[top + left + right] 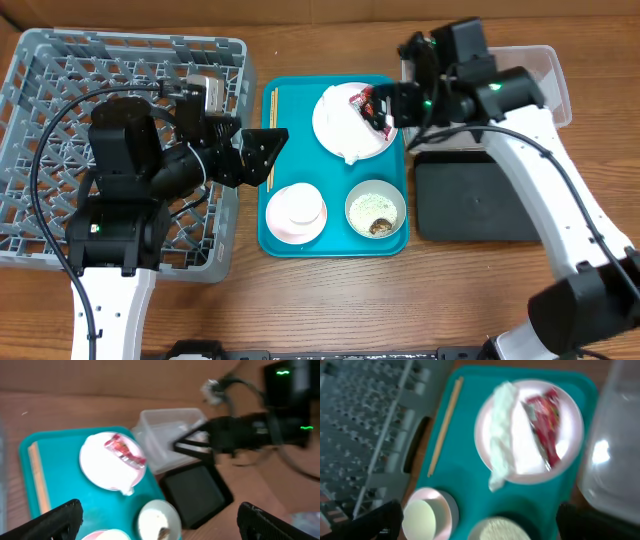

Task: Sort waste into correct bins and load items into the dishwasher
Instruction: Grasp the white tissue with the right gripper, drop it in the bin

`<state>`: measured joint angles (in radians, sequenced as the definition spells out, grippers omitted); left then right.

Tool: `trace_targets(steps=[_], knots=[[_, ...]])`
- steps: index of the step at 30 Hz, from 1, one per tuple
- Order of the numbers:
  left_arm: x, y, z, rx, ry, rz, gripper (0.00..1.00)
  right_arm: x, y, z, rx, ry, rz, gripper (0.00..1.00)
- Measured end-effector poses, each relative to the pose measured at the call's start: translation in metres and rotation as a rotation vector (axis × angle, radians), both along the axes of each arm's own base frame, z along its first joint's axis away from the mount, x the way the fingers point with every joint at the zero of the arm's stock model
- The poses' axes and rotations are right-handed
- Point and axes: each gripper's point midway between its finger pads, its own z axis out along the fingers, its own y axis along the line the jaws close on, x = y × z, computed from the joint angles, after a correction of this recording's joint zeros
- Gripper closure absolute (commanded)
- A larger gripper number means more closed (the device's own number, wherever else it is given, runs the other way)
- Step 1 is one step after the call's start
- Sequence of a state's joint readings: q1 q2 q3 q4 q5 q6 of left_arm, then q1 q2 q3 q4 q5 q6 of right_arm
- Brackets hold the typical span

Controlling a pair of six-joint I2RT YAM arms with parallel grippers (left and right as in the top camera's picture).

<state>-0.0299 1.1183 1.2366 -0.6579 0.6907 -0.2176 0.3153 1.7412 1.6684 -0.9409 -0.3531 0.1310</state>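
The pale-pink plate (335, 118) lies at the back of the teal tray (300, 120). It holds the red wrapper (362, 102) and the white napkin (350, 148). The cup sits on the smaller plate (296, 213). The bowl (375, 212) holds rice and a brown morsel. The chopsticks (271, 140) lie along the tray's left edge. My left gripper (265, 150) is open and empty over the tray's left side. My right gripper (385, 105) is open above the plate's right edge. The right wrist view shows the wrapper (545, 420), the napkin (502, 435) and the cup (422, 517) below open fingers (480, 525).
The grey dish rack (60, 80) fills the left of the table. The clear tub (545, 80) stands at the back right, with the black tray (475, 200) in front of it. The left wrist view shows the tub (167, 435) and the black tray (197, 492) beyond open fingers (160, 525).
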Motion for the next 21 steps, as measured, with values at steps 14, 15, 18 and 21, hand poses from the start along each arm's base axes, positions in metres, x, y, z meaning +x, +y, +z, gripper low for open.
trace_targets(steps=[14, 15, 18, 21], knots=[[-0.072, -0.001, 0.109, -0.01, -0.422, -0.029, 0.0, 0.047, 0.07, -0.107, -0.148, -0.038, 0.046, 0.34], [-0.083, 0.002, 0.118, -0.001, -0.462, -0.01, 0.0, 0.049, 0.068, -0.125, -0.166, -0.009, 0.036, 0.38], [-0.111, 0.008, 0.133, 0.021, -0.537, 0.027, 0.0, 0.052, 0.062, -0.161, -0.199, 0.05, 0.007, 0.4], [-0.13, 0.012, 0.134, 0.033, -0.548, 0.048, 0.0, 0.054, 0.061, -0.179, -0.212, 0.074, -0.008, 0.39]])
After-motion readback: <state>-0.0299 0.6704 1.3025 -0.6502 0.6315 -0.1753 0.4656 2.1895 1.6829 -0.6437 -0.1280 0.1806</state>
